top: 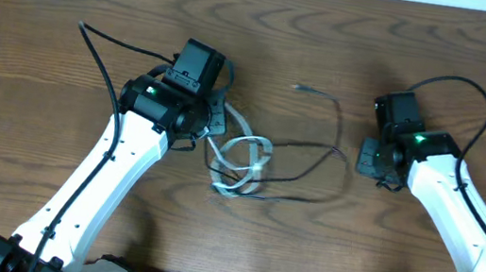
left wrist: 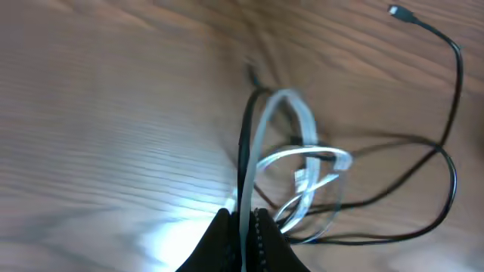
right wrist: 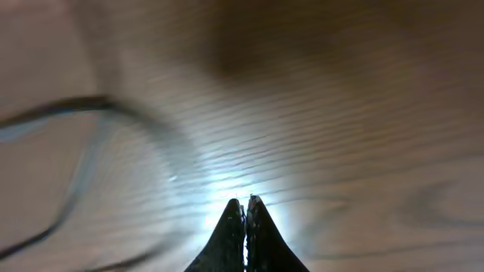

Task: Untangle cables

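Left hand (left wrist: pixel 242 214) around half-hidden white cable (left wrist: pixel 302 155)

The worktop (top: pixel 37 40) is brown wood with darker, wavy grain lines, and a pale strip runs along its far edge. On it one thin cable (top: pixel 313 148) is black, and the other cable (left wrist: pixel 290 94) is white and looks a little bluish-grey under the lamp of the wrist view. Both arms, the left arm (top: pixel 112 184) and the right arm (top: pixel 460 219), are white with black joints and black jaws, and each shows a small green light.
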You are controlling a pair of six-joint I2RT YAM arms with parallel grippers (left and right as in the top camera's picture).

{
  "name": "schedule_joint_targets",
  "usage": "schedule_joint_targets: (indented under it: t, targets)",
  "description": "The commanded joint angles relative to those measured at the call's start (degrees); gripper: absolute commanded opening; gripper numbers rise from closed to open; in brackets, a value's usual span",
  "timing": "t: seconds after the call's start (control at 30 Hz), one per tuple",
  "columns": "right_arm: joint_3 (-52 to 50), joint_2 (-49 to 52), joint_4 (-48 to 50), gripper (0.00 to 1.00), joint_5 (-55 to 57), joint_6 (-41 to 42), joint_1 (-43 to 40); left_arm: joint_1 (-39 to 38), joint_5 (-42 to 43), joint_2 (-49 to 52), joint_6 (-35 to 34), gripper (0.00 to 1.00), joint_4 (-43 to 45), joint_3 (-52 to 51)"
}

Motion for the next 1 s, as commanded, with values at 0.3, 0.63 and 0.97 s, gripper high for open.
schedule_joint_targets:
  t: [0.3,0.63,0.97]
  targets:
    - [0.11,-1.05,12.15,0.39,-38.88,-21.86,2.10,0.02,36.98,-0.33,12.09,0.07,10.51,0.26]
    - [0.11,-1.01,14.84,0.43,-37.20,-25.55,8.31,0.02,66.12,-0.33,10.73,0.08,29.92,0.26]
    - [0.11,-1.01,16.85,0.01,-33.88,-25.07,8.46,0.04,66.64,-0.33,10.80,0.07,29.73,0.26]
